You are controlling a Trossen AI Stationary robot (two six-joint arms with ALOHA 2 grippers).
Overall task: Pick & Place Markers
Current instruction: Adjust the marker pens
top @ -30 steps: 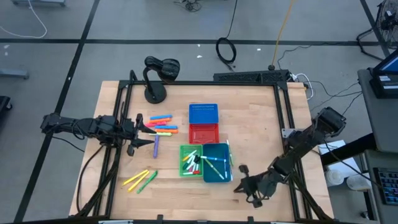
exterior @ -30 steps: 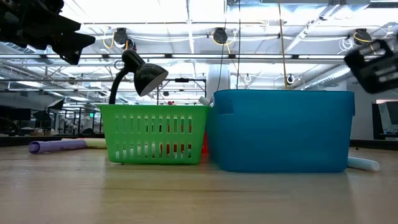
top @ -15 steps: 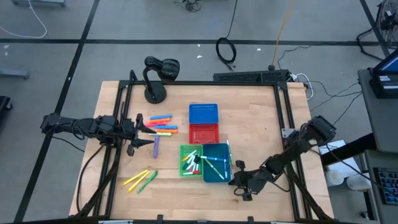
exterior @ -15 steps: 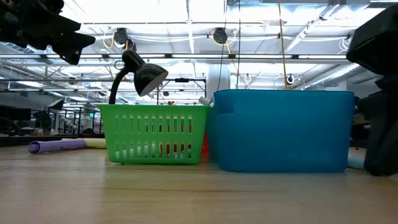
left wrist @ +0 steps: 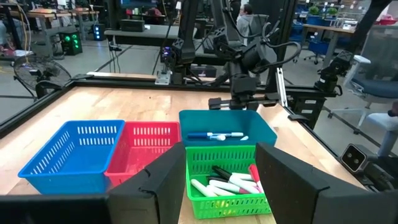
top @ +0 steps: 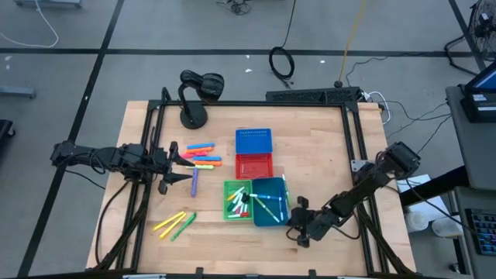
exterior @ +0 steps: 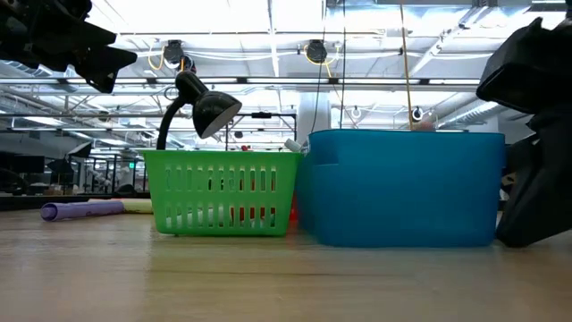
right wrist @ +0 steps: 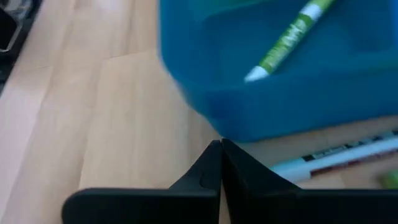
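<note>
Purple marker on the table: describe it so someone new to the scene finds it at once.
Start at the black desk lamp at the far edge of the wooden table. Below it lies a cluster of orange, blue, pink and yellow markers. The purple marker lies just under that cluster, alone, running toward the table's near edge while the others lie crosswise, and it is the only purple one.

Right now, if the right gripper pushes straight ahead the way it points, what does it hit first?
Most likely the teal bin: the shut right gripper points at its wall. A white marker lies off to one side.
</note>
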